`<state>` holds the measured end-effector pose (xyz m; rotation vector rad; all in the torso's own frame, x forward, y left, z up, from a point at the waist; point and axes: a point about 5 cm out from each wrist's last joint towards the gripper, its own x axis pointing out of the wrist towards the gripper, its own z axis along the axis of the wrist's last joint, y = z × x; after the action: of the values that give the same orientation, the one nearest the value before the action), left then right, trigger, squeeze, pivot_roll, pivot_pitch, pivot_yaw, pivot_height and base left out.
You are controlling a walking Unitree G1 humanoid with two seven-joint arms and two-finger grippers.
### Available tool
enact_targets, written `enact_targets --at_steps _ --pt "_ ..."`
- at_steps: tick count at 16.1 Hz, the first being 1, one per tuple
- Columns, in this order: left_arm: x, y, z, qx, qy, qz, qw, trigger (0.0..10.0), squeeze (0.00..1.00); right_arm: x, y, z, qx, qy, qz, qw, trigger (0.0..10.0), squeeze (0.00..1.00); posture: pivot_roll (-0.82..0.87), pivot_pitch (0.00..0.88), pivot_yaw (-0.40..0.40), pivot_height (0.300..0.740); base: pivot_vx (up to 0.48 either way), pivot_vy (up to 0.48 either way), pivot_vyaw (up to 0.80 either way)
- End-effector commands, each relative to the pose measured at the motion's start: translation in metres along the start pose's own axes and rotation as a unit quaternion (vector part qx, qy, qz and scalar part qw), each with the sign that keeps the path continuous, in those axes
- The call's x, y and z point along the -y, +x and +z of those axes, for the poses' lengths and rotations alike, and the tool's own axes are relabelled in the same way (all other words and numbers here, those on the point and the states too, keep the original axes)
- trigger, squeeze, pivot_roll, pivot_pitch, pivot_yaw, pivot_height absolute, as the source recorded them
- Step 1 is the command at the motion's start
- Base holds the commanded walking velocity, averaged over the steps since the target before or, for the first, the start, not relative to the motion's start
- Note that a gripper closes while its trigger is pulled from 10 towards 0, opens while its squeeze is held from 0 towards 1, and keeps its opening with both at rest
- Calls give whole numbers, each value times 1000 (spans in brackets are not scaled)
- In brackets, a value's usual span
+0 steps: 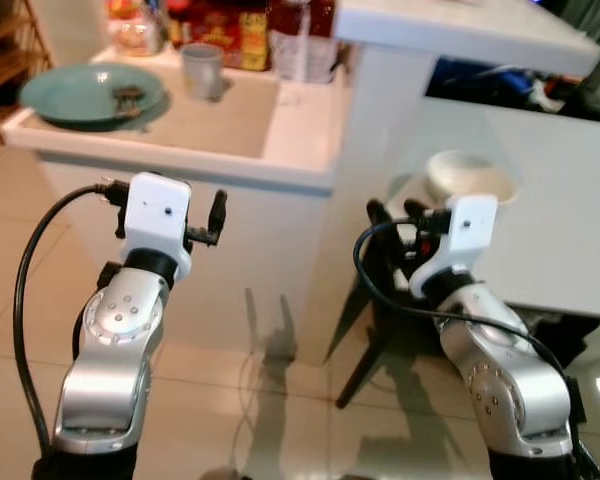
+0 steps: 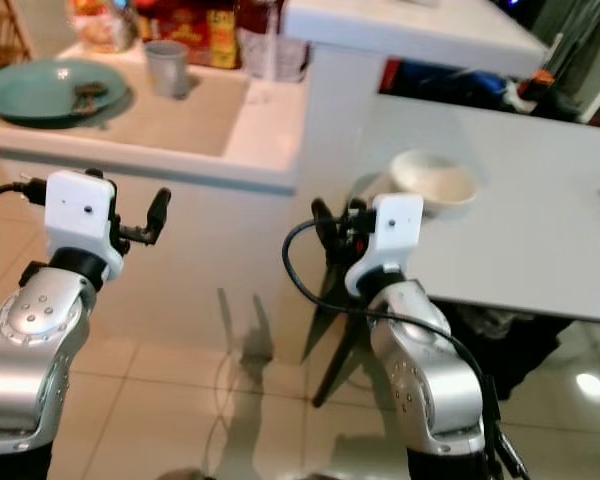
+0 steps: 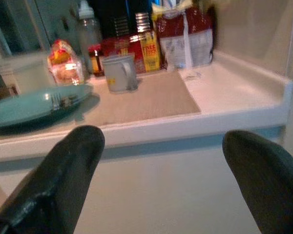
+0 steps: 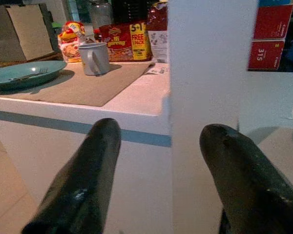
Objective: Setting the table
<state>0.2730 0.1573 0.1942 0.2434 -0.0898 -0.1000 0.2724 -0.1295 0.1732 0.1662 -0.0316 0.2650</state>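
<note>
- Left eye view: both arms are reaching forward over the tiled floor. The left gripper is hanging just short of the white counter, holding nothing. The teal plate is sitting at the counter's left end with a fork lying on it, and a grey mug is standing on the beige placemat.
- Right eye view: the right gripper is hovering at the corner of the grey table, near a white bowl resting on that table.
- Left wrist view: the two black fingers are standing wide apart and empty, facing the counter's edge.
- Right wrist view: the fingers are spread wide, gripping nothing, with a white pillar straight ahead.
</note>
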Motion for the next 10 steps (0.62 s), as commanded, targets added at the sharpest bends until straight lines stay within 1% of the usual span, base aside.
enact_targets --at_steps 1,3,4,5,6,7,10 --pt "-1 2 3 1 13 1 1000 10000 1000 4 3 3 2 -1 -9 1000 10000 1000 101 54 -84 740 0 480 0" --pt "0 2 6 4 21 -1 1000 10000 1000 2 7 6 6 -2 -5 1000 10000 1000 106 55 -89 740 0 480 0" --pt "0 3 7 6 23 2 1000 10000 941 1 9 7 8 4 -3 1000 10000 1000 107 55 -92 740 0 480 0" --pt "0 4 8 7 25 5 1000 10000 275 -1 10 7 7 9 0 1000 10000 1000 108 53 -97 740 0 480 0" --pt "0 4 8 7 25 5 1000 10000 35 -1 11 7 7 12 1 1000 10000 1000 108 53 -97 740 0 480 0" --pt "2 4 9 7 27 5 1000 10000 0 -2 12 7 4 15 3 1000 10000 1000 112 52 -103 740 0 480 0" --pt "4 4 9 5 43 2 999 10000 0 1 13 6 9 35 -11 999 10000 1000 115 53 -103 740 0 480 0"
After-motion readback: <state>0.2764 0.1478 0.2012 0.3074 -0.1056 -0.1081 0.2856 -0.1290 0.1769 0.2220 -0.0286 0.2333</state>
